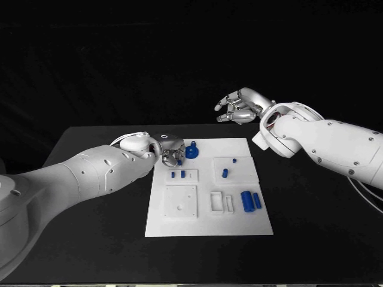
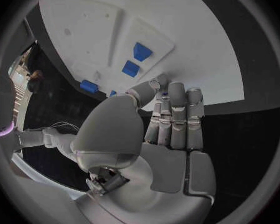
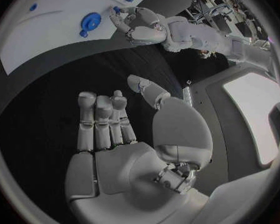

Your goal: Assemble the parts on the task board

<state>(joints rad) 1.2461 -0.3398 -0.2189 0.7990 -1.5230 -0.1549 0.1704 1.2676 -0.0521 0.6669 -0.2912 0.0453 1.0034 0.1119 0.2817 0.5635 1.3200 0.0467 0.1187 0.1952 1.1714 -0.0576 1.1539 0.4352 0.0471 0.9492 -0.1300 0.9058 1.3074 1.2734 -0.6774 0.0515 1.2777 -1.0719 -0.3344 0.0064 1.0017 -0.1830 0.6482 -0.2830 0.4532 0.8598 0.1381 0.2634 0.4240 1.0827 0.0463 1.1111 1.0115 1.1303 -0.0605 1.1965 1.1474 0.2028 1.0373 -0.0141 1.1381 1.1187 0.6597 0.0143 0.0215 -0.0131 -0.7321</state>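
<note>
The white task board lies mid-table, also seen in the left wrist view and the right wrist view. My left hand hangs over the board's far left corner, beside a blue round knob part. Its thumb lies against its bent fingers, with a blue speck at the tips; a held part cannot be made out. Two small blue pieces stand in a block just nearer me. My right hand is raised beyond the table's far edge, fingers apart and holding nothing.
Two blue cylinders lie near the board's right edge beside white slots. Small blue pieces sit on a raised square at right of centre. A white square block lies at the near left. Black table surrounds the board.
</note>
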